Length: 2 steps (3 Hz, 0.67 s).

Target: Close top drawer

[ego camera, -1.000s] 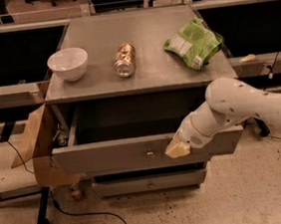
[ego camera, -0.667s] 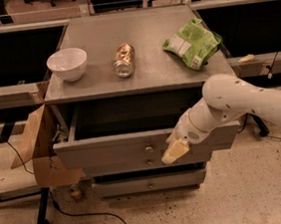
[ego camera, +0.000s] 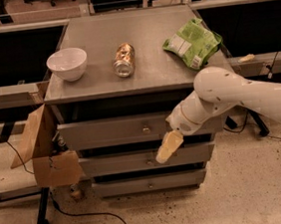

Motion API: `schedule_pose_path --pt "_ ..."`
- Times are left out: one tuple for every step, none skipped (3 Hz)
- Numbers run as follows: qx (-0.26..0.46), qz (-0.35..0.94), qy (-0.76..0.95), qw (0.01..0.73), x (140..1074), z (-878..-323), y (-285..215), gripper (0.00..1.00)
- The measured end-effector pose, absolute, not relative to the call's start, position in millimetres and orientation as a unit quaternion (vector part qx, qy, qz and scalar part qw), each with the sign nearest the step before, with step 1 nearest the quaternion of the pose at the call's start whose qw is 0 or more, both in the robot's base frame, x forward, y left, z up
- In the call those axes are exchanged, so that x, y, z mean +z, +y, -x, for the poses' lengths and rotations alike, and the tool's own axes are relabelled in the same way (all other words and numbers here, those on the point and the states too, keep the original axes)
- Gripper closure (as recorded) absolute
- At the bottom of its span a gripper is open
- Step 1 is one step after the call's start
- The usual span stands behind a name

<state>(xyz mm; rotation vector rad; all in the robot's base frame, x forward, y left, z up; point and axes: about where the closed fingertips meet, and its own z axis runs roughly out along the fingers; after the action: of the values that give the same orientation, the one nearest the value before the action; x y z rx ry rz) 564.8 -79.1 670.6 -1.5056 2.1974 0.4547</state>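
Below the front edge of the desk [ego camera: 152,80], the top drawer [ego camera: 112,132] sits nearly home: its long grey front panel lies close to the line of the two lower drawer fronts [ego camera: 125,161], with a dark gap showing above it under the desk's top. Its small knob [ego camera: 146,129] is at the middle of the panel. The gripper [ego camera: 168,147] hangs just right of that knob, toward the desk's front right corner, pointing down and left across the lower edge of the panel. The fingers are wide open and hold nothing.

By my judgement the closing push is in its last stretch. Whether the gripper touches the panel I cannot tell. The next move calls for a short, straight press into the front, square to the panel, until it sits flush, and then a clean retreat. On top, a white bowl [ego camera: 67,63], a can [ego camera: 124,59] on its side and a green bag [ego camera: 192,42] lie well clear.
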Motion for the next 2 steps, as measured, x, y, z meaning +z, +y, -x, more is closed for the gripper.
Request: schedule_pose_path --pt "0.161 0.541 0.794 0.225 675.2 -582.6 -72.4 0.00" --pt "0.162 0.540 0.794 0.225 675.0 -581.4 -72.7 0.00"
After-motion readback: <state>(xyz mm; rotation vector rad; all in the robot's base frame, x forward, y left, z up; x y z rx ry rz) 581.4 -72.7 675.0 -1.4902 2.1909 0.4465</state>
